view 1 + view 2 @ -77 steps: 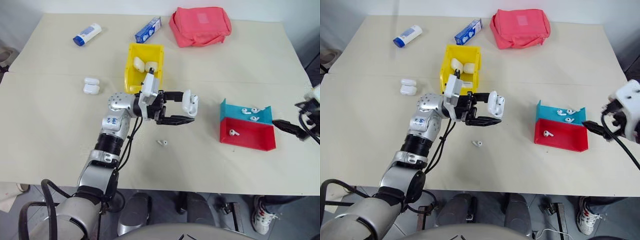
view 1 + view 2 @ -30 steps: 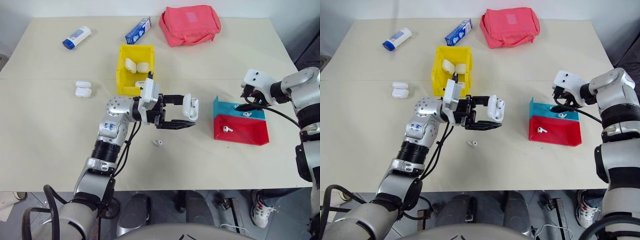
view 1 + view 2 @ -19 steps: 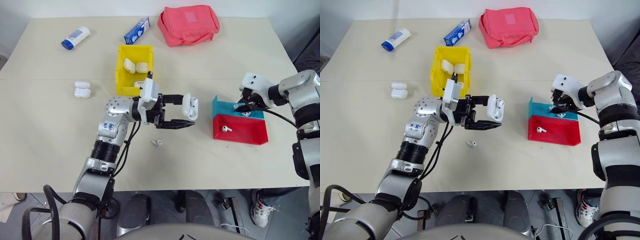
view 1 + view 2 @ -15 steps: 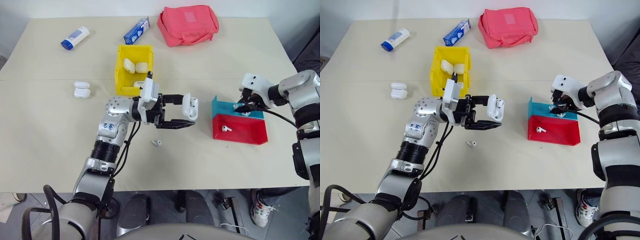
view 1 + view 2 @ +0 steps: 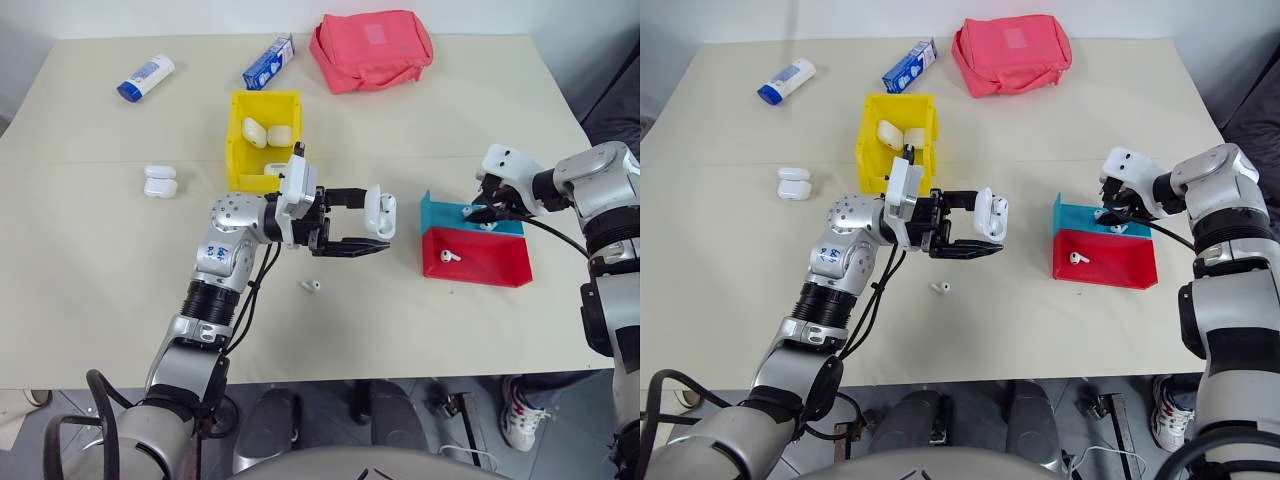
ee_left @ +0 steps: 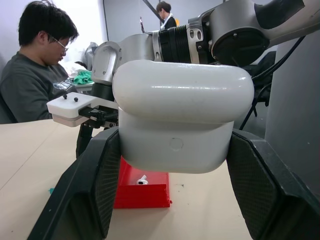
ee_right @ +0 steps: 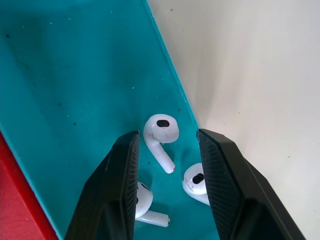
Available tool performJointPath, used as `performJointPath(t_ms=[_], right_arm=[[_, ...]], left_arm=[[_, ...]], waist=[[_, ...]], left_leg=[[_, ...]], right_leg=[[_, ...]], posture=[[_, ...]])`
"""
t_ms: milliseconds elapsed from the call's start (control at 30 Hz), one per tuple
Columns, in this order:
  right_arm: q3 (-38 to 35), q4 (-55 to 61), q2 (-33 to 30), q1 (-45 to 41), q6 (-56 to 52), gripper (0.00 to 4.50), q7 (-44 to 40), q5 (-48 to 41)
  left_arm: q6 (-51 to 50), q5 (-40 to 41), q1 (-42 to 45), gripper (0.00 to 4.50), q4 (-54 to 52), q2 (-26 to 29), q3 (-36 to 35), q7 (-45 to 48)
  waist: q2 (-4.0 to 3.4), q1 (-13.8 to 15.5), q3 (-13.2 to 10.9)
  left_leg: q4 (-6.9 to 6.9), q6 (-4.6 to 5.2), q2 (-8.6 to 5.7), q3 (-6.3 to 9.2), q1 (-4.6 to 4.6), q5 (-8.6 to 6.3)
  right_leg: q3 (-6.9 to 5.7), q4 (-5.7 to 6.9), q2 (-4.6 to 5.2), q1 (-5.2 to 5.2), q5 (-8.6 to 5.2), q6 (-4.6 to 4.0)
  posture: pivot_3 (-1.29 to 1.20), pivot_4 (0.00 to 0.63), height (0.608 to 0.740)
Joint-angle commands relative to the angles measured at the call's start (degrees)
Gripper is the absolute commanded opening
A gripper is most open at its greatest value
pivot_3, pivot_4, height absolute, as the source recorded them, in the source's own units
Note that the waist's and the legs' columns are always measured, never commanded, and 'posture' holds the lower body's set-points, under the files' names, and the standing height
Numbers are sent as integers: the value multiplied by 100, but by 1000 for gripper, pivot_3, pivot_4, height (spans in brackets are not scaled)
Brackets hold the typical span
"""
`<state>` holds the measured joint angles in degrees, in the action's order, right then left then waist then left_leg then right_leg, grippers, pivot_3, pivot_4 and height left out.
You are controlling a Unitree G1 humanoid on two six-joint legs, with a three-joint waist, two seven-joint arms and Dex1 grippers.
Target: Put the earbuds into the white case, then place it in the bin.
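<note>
My left gripper (image 5: 377, 222) is shut on the white case (image 5: 380, 210), holding it above the table's middle. In the left wrist view the case (image 6: 180, 90) sits between both black fingers (image 6: 95, 185). My right gripper (image 5: 478, 212) reaches down into the teal tier of the stepped tray (image 5: 440, 212). There, in the right wrist view, its open fingers (image 7: 122, 175) straddle one earbud (image 7: 161, 131) without pinching it. Two other earbuds (image 7: 196, 181) lie close by. One earbud (image 5: 449, 256) lies in the red tier, another (image 5: 312, 286) on the table. The yellow bin (image 5: 236, 140) stands behind the left arm.
The bin holds white cases (image 5: 268, 133). One more case lies to its left. Along the table's far edge lie a red pouch (image 5: 372, 50), a blue box (image 5: 267, 62) and a white tube with a blue cap (image 5: 145, 78). A seated person (image 6: 37, 75) shows beyond the table.
The right arm has swung in from the table's right edge to the tray's teal tier, and its fingers have narrowed around an earbud. The left arm holds still with the case.
</note>
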<state>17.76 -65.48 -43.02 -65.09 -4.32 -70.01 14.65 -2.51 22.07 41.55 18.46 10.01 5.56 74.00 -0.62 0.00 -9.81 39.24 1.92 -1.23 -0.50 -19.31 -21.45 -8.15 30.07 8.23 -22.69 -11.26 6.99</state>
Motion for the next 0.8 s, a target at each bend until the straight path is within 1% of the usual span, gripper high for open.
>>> performJointPath(t_ms=[33,133,233,300,333,600,700,800], right_arm=[[-99,-17,-8,-111,68,1875,-15,13],[-125,-27,19,-104,73,1875,-31,5],[-135,-28,40,-94,76,1268,-38,3],[-140,-24,46,-79,80,604,-63,-2],[-139,-29,48,-77,76,474,-59,2],[-207,83,1,-83,51,475,-42,-55],[-414,582,-119,-40,30,475,-242,-297],[-897,1613,-232,304,-201,475,-460,-845]], left_arm=[[51,101,4,2797,-211,16,-19,-31],[54,100,6,2797,-213,23,-21,-36],[61,94,8,2797,-210,28,-24,-48],[62,93,0,2797,-218,33,-25,-55],[64,92,-2,2797,-219,35,-25,-57],[106,85,26,2797,-170,26,-23,-67],[125,82,45,2797,-134,17,-22,-61],[148,82,49,2797,-74,18,-27,-36]], waist=[[0,-10,0],[0,-12,0],[0,-11,0],[0,-9,0],[0,-9,0],[-1,-9,0],[-3,-13,-1],[-5,-2,-2]], left_leg=[[0,0,1,-1,1,0],[-1,-1,3,-4,4,0],[-1,-1,3,-5,5,0],[-1,-1,2,-6,6,0],[-1,-1,2,-5,6,0],[-1,-1,2,-6,7,0],[-1,-1,2,-7,7,0],[-1,-1,3,-8,7,0]], right_leg=[[1,0,-1,0,0,0],[4,1,-4,0,0,0],[9,2,-4,0,0,0],[11,2,-4,0,0,0],[12,2,-4,0,0,0],[17,3,-5,0,0,0],[18,3,-5,-1,0,0],[19,4,-7,-2,0,0]], posture=[[0,150,740],[0,150,740],[0,150,740],[0,150,740],[0,150,740],[0,150,740],[0,150,740],[0,150,740]])
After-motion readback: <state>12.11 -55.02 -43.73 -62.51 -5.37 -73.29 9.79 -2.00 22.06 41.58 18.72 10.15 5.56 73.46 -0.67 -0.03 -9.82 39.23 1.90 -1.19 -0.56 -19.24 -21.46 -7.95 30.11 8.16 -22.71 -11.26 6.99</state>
